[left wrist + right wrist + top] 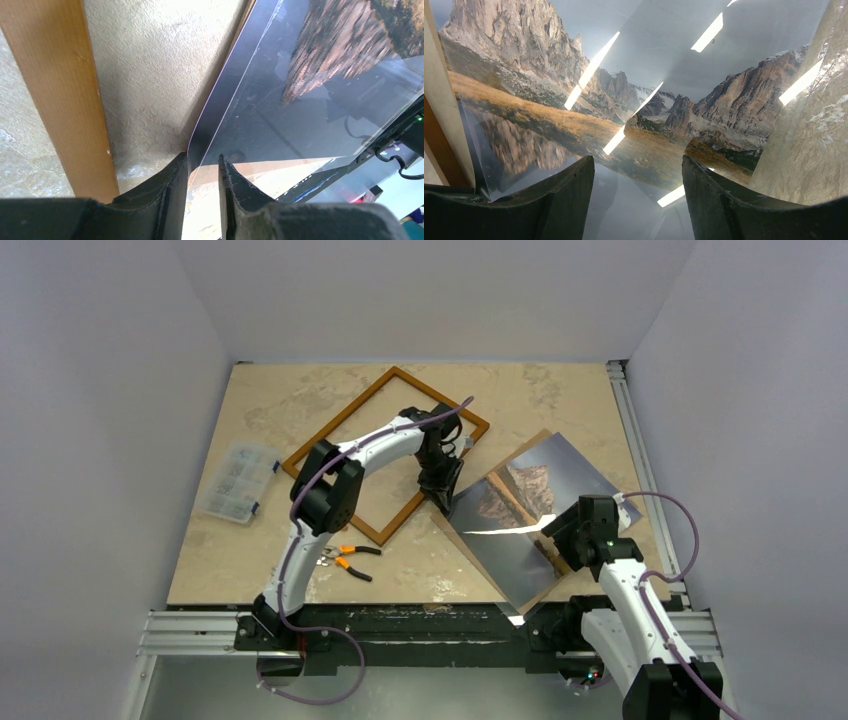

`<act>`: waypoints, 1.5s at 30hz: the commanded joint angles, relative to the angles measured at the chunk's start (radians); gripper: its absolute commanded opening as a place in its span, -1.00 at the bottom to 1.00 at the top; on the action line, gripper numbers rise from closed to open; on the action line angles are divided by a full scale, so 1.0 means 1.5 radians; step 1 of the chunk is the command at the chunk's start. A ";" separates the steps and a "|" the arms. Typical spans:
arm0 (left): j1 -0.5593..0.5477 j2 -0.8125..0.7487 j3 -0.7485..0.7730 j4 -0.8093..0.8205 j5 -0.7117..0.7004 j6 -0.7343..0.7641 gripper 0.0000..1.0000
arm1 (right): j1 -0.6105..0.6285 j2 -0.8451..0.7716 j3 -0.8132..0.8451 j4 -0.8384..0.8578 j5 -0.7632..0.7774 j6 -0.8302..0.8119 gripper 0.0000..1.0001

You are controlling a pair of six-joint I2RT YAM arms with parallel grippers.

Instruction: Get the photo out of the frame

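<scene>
The frame [340, 420], thin orange-brown wood, lies flat at the table's back left with bare table inside it; one side of it [65, 100] shows in the left wrist view. The photo [520, 500], a glossy mountain print, lies outside it to the right. My left gripper [440, 495] is at the photo's left corner [340, 45]. Its jaws [202, 157] stand a narrow gap apart, with the thin edge of a clear sheet between them. My right gripper [558, 540] hovers over the photo's near part [574, 90], open [637, 160], nothing between its fingers.
A clear plastic parts box [236, 482] sits at the table's left edge. Orange-handled pliers [350, 558] lie near the front, beside the left arm. A metal rail [640, 460] runs along the right edge, and white walls close in on three sides.
</scene>
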 commanded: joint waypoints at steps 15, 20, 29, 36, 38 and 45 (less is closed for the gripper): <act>0.006 -0.006 0.018 -0.001 0.025 -0.025 -0.91 | -0.003 0.010 0.014 0.002 -0.009 -0.009 0.26; 0.007 0.002 0.032 -0.019 -0.007 -0.023 -1.00 | -0.003 0.012 0.015 0.004 -0.015 -0.020 0.26; 0.004 -0.068 0.018 -0.022 -0.100 -0.015 -1.00 | -0.001 -0.006 0.046 0.013 -0.060 -0.115 0.63; 0.003 -0.096 0.011 -0.036 -0.119 -0.017 -1.00 | 0.001 0.017 0.067 0.009 -0.073 -0.130 0.86; 0.004 -0.103 0.011 -0.037 -0.123 -0.017 -1.00 | 0.003 0.015 0.073 0.006 -0.072 -0.135 0.87; 0.004 -0.118 0.015 -0.047 -0.123 -0.030 -1.00 | 0.009 0.000 0.095 -0.008 -0.073 -0.147 0.86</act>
